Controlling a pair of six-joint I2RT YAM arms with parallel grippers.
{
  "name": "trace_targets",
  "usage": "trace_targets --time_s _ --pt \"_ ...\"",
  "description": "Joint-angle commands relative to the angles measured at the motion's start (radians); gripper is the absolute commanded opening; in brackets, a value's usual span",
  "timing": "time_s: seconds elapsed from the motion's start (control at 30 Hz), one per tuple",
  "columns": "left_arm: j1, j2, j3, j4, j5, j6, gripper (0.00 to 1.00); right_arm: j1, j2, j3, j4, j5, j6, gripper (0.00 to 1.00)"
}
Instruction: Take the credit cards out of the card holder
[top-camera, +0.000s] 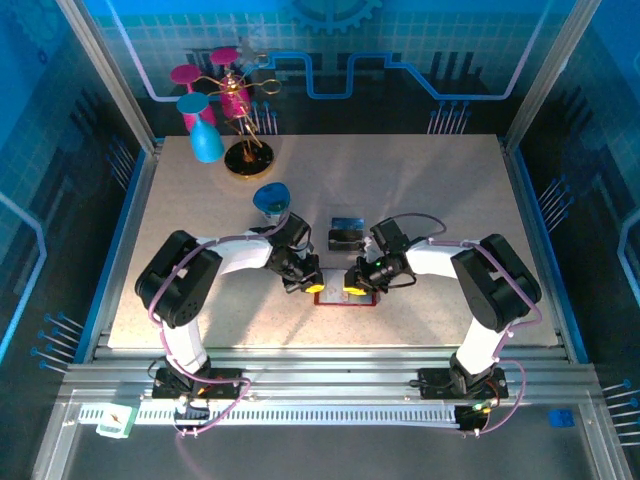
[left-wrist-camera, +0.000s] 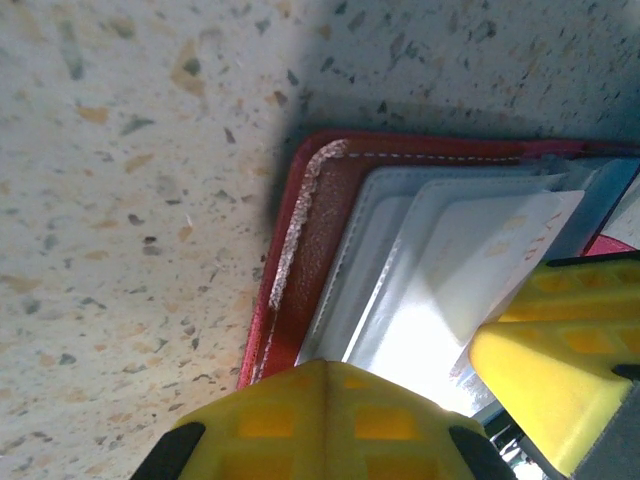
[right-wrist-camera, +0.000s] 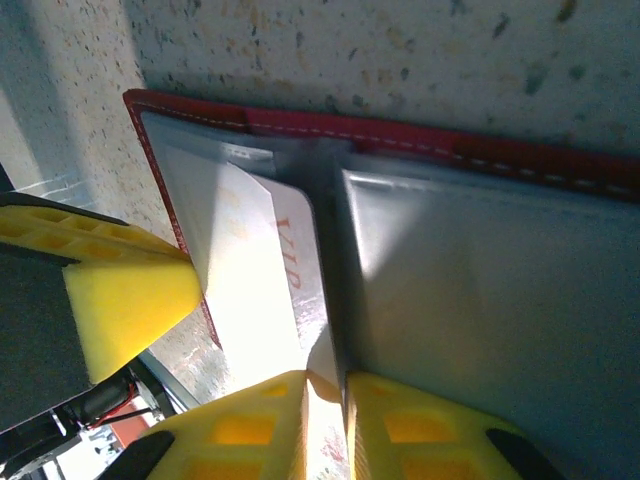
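Observation:
The red card holder (top-camera: 345, 300) lies open near the table's front edge, grey pockets up (left-wrist-camera: 300, 250) (right-wrist-camera: 400, 135). A pale credit card (left-wrist-camera: 470, 270) (right-wrist-camera: 250, 260) with reddish letters sticks part way out of a pocket. My left gripper (top-camera: 315, 288) (left-wrist-camera: 345, 372) is shut, its tip resting on the holder's left pocket. From the right, my right gripper (top-camera: 355, 290) (right-wrist-camera: 328, 385) has its pads part open around the edge of that card. Each wrist view catches one yellow finger of the other gripper (left-wrist-camera: 560, 350) (right-wrist-camera: 130, 300).
A bluish card and a dark card (top-camera: 347, 233) lie on the table just behind the holder. Further back stand a blue cup on its side (top-camera: 272, 198), an upturned blue cup (top-camera: 205, 140) and a pink and gold stand (top-camera: 245, 150).

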Motion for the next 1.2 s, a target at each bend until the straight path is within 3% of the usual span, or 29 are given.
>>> trace_targets --time_s 0.0,0.67,0.9,1.17 --pt "-0.014 0.035 0.009 -0.07 -0.03 0.035 0.01 -0.016 -0.023 -0.026 0.026 -0.015 0.016 0.16" --pt "-0.016 0.027 0.022 -0.117 -0.054 0.047 0.01 -0.063 -0.068 -0.046 -0.04 -0.007 -0.039 0.11" --pt "-0.018 -0.034 0.06 -0.081 -0.026 0.015 0.08 -0.057 -0.034 -0.044 -0.017 -0.052 -0.042 0.11" --pt "-0.081 0.019 0.114 -0.016 0.029 -0.025 0.12 -0.046 -0.031 -0.045 -0.01 -0.058 -0.038 0.11"
